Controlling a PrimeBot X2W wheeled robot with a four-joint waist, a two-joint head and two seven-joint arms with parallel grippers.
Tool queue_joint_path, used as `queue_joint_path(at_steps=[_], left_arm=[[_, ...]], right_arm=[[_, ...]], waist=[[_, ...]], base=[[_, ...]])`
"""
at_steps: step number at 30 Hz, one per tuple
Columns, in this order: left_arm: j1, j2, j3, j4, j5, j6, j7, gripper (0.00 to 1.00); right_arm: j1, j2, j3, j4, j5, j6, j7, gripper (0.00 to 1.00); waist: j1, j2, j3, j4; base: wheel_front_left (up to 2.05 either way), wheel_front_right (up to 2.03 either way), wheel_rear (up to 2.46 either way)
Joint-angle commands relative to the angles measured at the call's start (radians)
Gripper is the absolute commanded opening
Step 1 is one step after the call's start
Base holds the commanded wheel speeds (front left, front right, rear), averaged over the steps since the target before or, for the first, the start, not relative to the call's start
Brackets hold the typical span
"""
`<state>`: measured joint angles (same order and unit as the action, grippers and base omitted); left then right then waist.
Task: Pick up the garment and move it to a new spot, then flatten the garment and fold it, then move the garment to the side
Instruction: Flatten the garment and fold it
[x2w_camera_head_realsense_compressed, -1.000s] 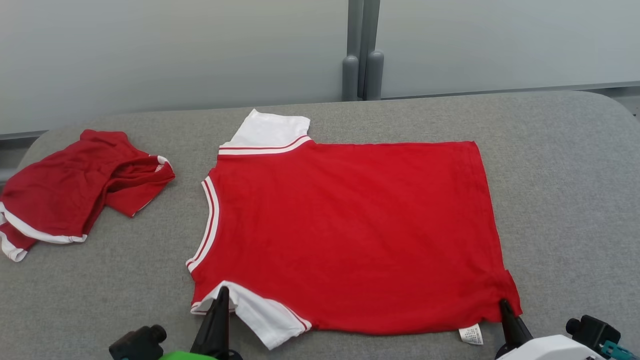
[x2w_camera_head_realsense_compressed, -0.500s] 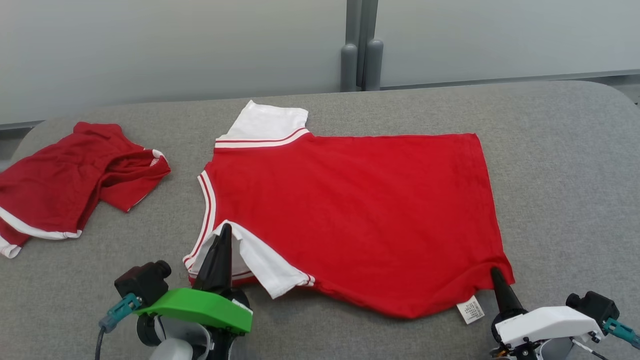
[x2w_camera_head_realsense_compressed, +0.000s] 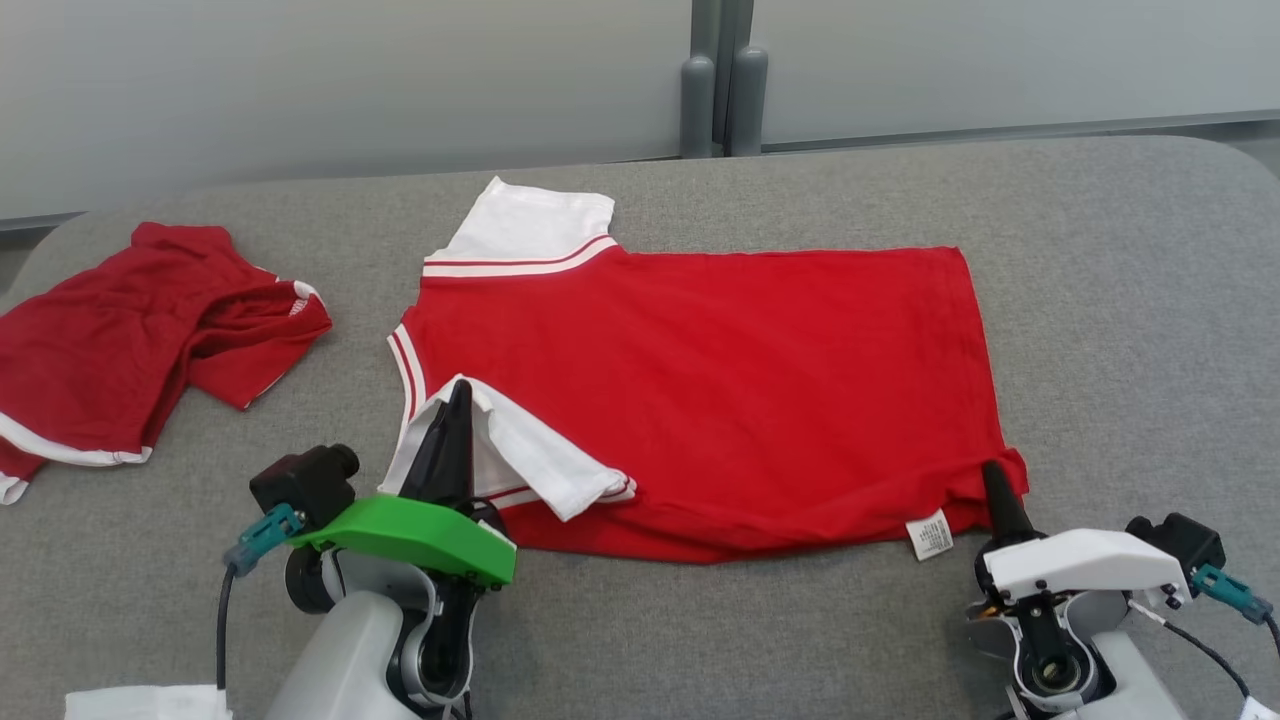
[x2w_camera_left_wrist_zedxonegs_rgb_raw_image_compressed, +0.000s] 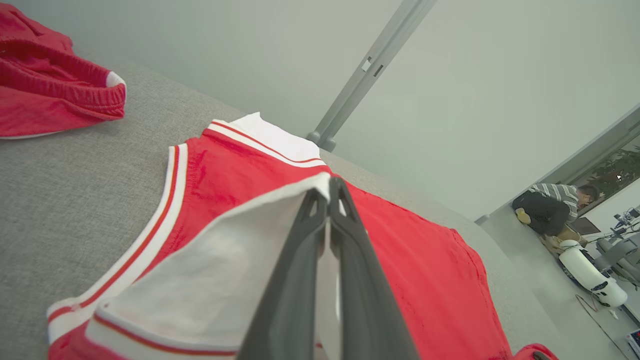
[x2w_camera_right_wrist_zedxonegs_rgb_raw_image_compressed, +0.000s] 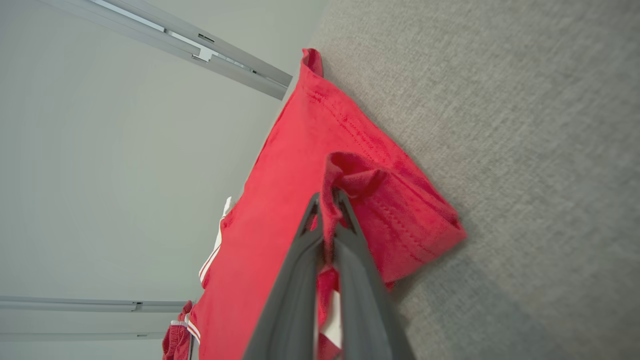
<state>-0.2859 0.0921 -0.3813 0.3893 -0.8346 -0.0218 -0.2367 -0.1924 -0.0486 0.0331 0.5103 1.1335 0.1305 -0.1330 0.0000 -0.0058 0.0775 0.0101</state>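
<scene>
- Head view: shirt (x2w_camera_head_realsense_compressed: 720, 380) lies flat mid-counter (x2w_camera_head_realsense_compressed: 1120, 300), collar to 9 o'clock, hem to 3 o'clock. Shorts (x2w_camera_head_realsense_compressed: 130, 340) sit bunched, well apart at 9 o'clock.
- Left end effector (x2w_camera_head_realsense_compressed: 458, 400) is at the shirt's 7 o'clock, pinched shut on the near white sleeve (x2w_camera_head_realsense_compressed: 540, 465), which is turned up over the red body.
- Right end effector (x2w_camera_head_realsense_compressed: 992, 480) is at 5 o'clock, clamped on the hem corner (x2w_camera_head_realsense_compressed: 1012, 480). Label (x2w_camera_head_realsense_compressed: 930, 535) is just beside it.
- My read: one grip at each end of the near edge, so that edge can go over toward 12 o'clock as a straight line. Looks like the fold step, with flattening done.
- Left wrist view: fingers closed with white sleeve cloth between them, no gap visible. Red body runs on from 12 to 3 o'clock. Person far off at 3 o'clock.
- Right wrist view: fingers shut on a bunched bit of red hem, corner raised off the counter. Rest of the shirt runs off toward 8 o'clock.
- Risk, a guess: the thin hem pinch may slip if the arms move unevenly.
</scene>
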Motion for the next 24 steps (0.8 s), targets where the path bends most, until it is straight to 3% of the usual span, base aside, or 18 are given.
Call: queue_joint_path(at_steps=[1,4,5,6,7,8,9,10,18,24], left_arm=[[-0.035,-0.002,0.001,0.027,0.010,-0.006,-0.006,0.00],[-0.079,-0.009,0.004,0.086,0.018,-0.009,-0.013,0.00],[-0.091,-0.011,0.006,0.105,0.023,-0.009,-0.015,0.00],[-0.103,-0.014,0.010,0.122,0.025,-0.009,-0.020,0.00],[-0.112,-0.016,0.015,0.134,0.029,-0.007,-0.022,0.22],[-0.121,-0.019,0.019,0.146,0.033,-0.009,-0.022,0.47],[-0.126,-0.021,0.022,0.153,0.037,-0.013,-0.025,0.87],[-0.128,-0.024,0.026,0.159,0.041,-0.014,-0.026,1.00],[-0.110,-0.032,0.092,0.118,0.082,-0.029,-0.028,1.00],[-0.060,-0.036,0.135,0.047,0.126,-0.035,-0.028,1.00]], right_arm=[[-0.041,-0.004,-0.005,0.037,0.004,0.000,-0.013,0.00],[-0.111,-0.003,-0.001,0.113,0.014,0.000,-0.032,0.00],[-0.132,-0.003,0.002,0.136,0.019,0.000,-0.041,0.11],[-0.152,-0.003,0.007,0.154,0.022,0.000,-0.048,0.34],[-0.170,-0.003,0.013,0.167,0.026,0.000,-0.054,0.75],[-0.184,-0.003,0.021,0.179,0.029,0.000,-0.061,1.00],[-0.195,-0.004,0.026,0.187,0.033,0.000,-0.068,1.00],[-0.206,-0.004,0.033,0.189,0.037,0.000,-0.075,1.00],[-0.234,-0.004,0.049,0.180,0.037,0.000,-0.117,1.00],[-0.216,-0.004,0.015,0.103,0.003,0.001,-0.131,1.00]], waist=[[0.0000,0.0058,0.012,0.003],[0.0000,0.0058,0.028,0.003],[0.0000,0.0058,0.032,0.003],[0.0000,0.0058,0.037,0.003],[0.0000,0.0058,0.041,0.002],[0.0000,0.0058,0.046,0.001],[0.0000,0.0058,0.049,0.000],[0.0000,0.0058,0.053,0.000],[0.0000,0.0058,0.062,0.001],[0.0000,0.0058,0.055,0.002]], base=[[0.00,0.00,0.00],[0.00,0.00,0.00],[0.00,0.00,0.00],[0.00,0.00,0.00],[0.00,0.00,0.00],[0.00,0.00,0.00],[0.00,0.00,0.00],[0.00,0.00,0.00],[0.00,0.00,0.00],[0.00,0.00,0.00]])
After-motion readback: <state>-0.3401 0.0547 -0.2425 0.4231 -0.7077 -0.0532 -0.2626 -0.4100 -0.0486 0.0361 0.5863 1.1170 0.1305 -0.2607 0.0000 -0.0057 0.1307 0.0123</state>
